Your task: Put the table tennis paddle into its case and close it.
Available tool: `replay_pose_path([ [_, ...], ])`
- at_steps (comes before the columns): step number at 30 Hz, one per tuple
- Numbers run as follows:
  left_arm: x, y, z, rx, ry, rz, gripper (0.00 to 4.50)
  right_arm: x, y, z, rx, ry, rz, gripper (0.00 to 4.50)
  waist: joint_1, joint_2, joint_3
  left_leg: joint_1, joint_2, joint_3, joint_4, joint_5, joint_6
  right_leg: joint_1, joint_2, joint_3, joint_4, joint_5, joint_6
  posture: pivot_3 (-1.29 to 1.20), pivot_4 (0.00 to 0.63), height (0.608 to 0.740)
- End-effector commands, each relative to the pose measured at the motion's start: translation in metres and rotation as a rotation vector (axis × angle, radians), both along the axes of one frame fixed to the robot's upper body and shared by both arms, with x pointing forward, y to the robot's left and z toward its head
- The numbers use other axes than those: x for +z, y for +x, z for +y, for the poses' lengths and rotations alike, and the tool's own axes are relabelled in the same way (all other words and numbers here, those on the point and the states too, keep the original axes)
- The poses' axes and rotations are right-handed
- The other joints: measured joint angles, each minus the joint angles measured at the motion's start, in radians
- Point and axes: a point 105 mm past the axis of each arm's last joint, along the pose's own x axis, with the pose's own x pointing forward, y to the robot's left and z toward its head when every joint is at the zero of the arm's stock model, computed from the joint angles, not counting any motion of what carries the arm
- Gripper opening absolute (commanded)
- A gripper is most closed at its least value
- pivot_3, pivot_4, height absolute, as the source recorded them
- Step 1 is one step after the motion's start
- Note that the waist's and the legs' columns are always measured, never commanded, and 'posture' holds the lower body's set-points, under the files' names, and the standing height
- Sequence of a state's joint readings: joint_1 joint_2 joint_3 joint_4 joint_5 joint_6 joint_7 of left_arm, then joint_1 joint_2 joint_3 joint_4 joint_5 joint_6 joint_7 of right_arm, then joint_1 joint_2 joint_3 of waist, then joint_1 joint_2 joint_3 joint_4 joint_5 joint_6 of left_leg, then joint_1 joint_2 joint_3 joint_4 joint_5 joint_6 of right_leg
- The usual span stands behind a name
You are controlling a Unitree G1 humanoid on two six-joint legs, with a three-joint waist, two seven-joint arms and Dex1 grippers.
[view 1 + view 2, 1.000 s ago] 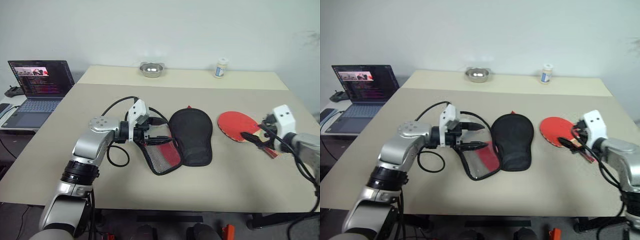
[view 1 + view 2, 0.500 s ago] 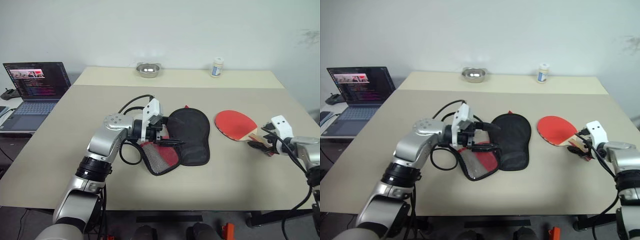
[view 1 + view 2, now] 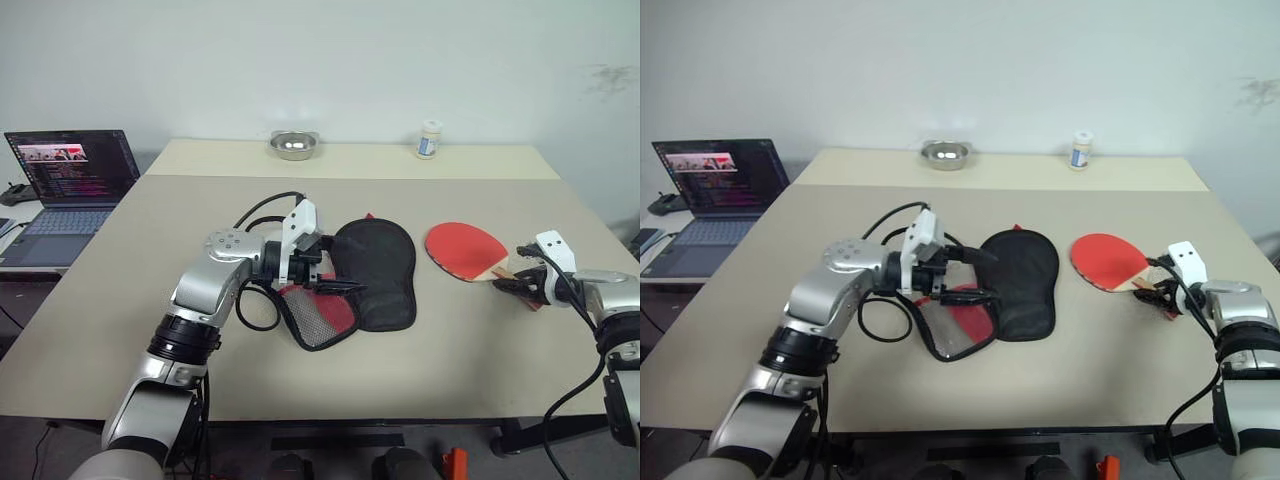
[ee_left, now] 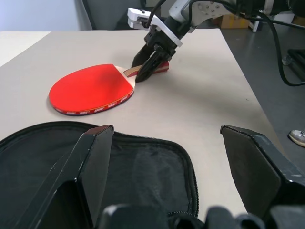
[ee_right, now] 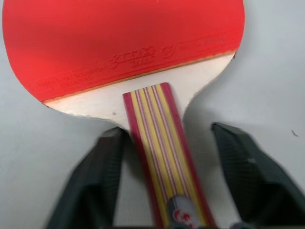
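The table tennis paddle (image 3: 462,248) lies flat on the table, red face up, its striped handle (image 5: 159,143) pointing at my right gripper (image 3: 512,283). That gripper is down at the table and open, one finger on each side of the handle with a gap still showing. The case (image 3: 378,270) lies unzipped left of the paddle: a black half flat, and a red half with a mesh pocket (image 3: 320,318) folded out toward me. My left gripper (image 3: 345,270) hovers open over the case's left edge, pointing right, with nothing between its fingers (image 4: 97,157).
A steel bowl (image 3: 293,145) and a small white bottle (image 3: 429,140) stand at the table's far edge. An open laptop (image 3: 70,165) sits on a side desk to the left. A black cable (image 3: 262,310) loops beside my left wrist. The table's right edge (image 3: 600,225) is close to my right arm.
My right gripper has dropped onto the table at the paddle's handle and its fingers have narrowed around it. The left gripper has edged toward the case. The camera view has shifted.
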State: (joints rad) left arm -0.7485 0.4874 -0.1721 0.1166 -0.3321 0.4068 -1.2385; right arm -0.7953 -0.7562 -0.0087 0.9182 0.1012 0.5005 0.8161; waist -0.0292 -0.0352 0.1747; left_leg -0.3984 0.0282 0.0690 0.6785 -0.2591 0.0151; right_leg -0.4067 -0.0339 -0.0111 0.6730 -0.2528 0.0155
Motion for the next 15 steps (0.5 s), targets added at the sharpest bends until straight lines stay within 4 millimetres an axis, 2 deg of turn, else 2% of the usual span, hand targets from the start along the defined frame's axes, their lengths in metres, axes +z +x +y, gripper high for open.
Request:
replay_pose_path([
  [1,0.013,-0.001,0.000,-0.001,-0.009,-0.056,3.93,-0.013,-0.006,-0.001,-0.051,0.022,0.054,1.78,0.000,0.000,0.000,0.000,0.000,0.000,0.000,0.000,0.000,0.000,0.000,0.000,0.000,0.000,0.000,0.00,0.150,0.740],
  [4,0.016,0.001,0.000,0.011,-0.011,-0.065,3.93,-0.002,-0.003,-0.001,-0.078,0.020,0.009,1.18,0.000,0.000,0.000,0.000,0.000,0.000,-0.001,0.000,0.000,0.000,0.000,0.000,0.000,0.000,0.000,0.00,0.150,0.740],
  [7,0.018,0.003,0.005,0.033,-0.010,-0.071,3.93,0.028,0.000,0.001,-0.111,0.029,-0.084,1.09,0.000,0.001,0.001,0.000,0.000,0.000,-0.001,0.000,0.000,-0.001,0.000,0.000,0.000,0.000,0.000,0.00,0.150,0.740],
  [10,0.020,0.006,0.015,0.071,-0.010,-0.075,3.93,0.063,-0.005,0.013,-0.133,0.049,-0.189,1.09,0.001,0.005,0.003,-0.004,0.000,0.000,-0.001,0.000,0.000,-0.005,-0.001,0.000,0.001,0.000,0.000,0.00,0.150,0.740],
  [12,0.020,0.007,0.021,0.090,-0.013,-0.078,3.93,0.080,-0.012,0.036,-0.128,0.090,-0.237,1.08,0.001,0.006,0.004,-0.007,0.000,0.001,-0.001,0.000,0.000,-0.008,-0.001,0.001,0.002,0.000,0.000,0.00,0.150,0.740],
  [13,0.021,0.007,0.025,0.101,-0.013,-0.081,3.93,0.085,-0.017,0.053,-0.116,0.119,-0.252,1.08,-0.002,0.007,0.004,-0.009,0.000,0.001,-0.001,0.000,0.000,-0.012,-0.001,0.001,0.003,0.000,0.000,0.00,0.150,0.740],
  [15,0.021,0.009,0.031,0.121,-0.013,-0.085,3.93,0.090,-0.026,0.081,-0.088,0.152,-0.264,1.08,-0.006,0.007,0.004,-0.012,0.001,0.001,-0.001,0.001,-0.001,-0.017,0.000,0.001,0.006,0.000,0.000,0.00,0.150,0.740],
])
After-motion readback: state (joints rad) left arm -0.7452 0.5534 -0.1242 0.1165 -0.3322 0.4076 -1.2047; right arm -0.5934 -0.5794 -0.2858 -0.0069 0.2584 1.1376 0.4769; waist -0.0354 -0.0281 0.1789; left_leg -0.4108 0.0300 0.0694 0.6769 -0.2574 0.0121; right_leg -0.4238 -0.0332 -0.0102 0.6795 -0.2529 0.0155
